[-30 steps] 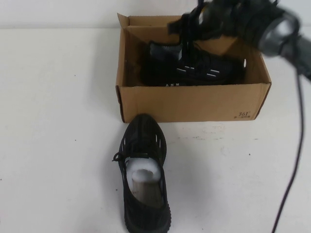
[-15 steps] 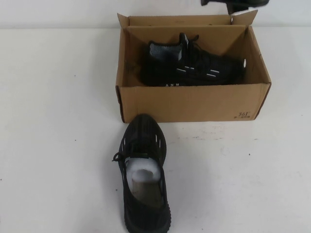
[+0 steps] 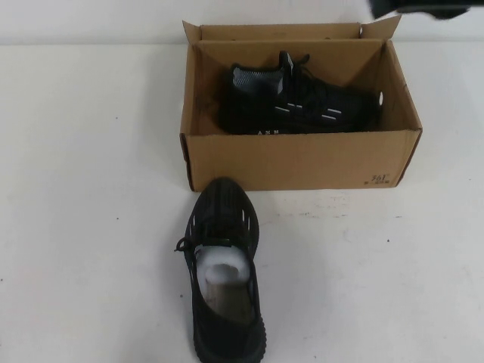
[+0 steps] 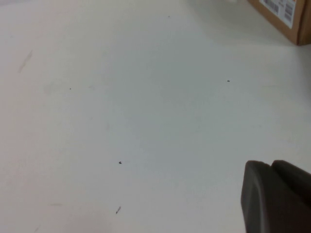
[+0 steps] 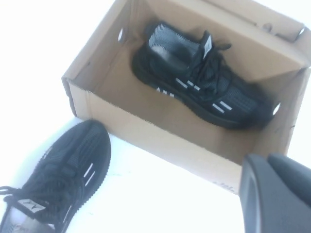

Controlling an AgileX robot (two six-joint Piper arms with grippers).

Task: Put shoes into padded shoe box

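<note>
The brown cardboard shoe box (image 3: 302,159) stands open at the far middle of the table. One black sneaker (image 3: 299,102) lies on its sole inside it, also seen in the right wrist view (image 5: 201,85). The other sneaker (image 3: 223,265) stands on the table in front of the box, toe toward it, white stuffing showing. My right gripper (image 5: 266,158) is shut and empty, held high above the box's front right corner; only a dark part of that arm (image 3: 423,7) shows in the high view. My left gripper (image 4: 269,165) is shut and empty, low over bare table left of the box (image 4: 286,14).
The white table (image 3: 91,189) spreads to the left and right of the box and the loose sneaker. The box's flaps (image 3: 193,34) stand up along its rim.
My right arm has pulled up and away from over the box toward the far right, almost leaving the high view. Both sneakers and the box have stayed in place.
</note>
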